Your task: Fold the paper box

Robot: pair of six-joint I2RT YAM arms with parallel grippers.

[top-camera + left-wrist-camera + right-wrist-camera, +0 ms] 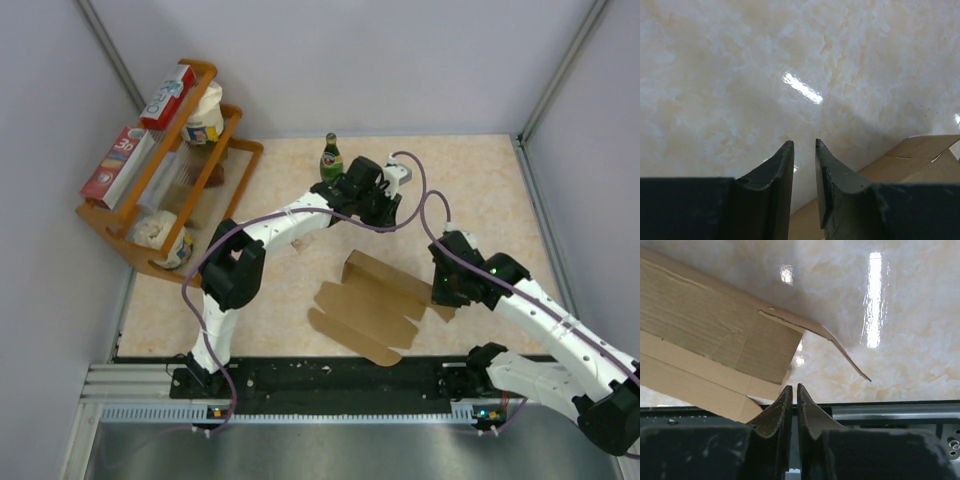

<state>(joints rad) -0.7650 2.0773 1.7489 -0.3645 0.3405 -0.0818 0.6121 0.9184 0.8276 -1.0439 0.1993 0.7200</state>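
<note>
— The right fingers [772, 420] are almost closed at the paper box [375, 305]'s right edge; whether they pinch it, I can't tell. Lift that flap slowly along its crease.
— The box lies at the counter's front edge. The left fingers [775, 175], barely apart and empty, should brace it, since the surface looks glossy and slippery. The bottle [331, 158] and rack [152, 172] stand beyond.
</note>
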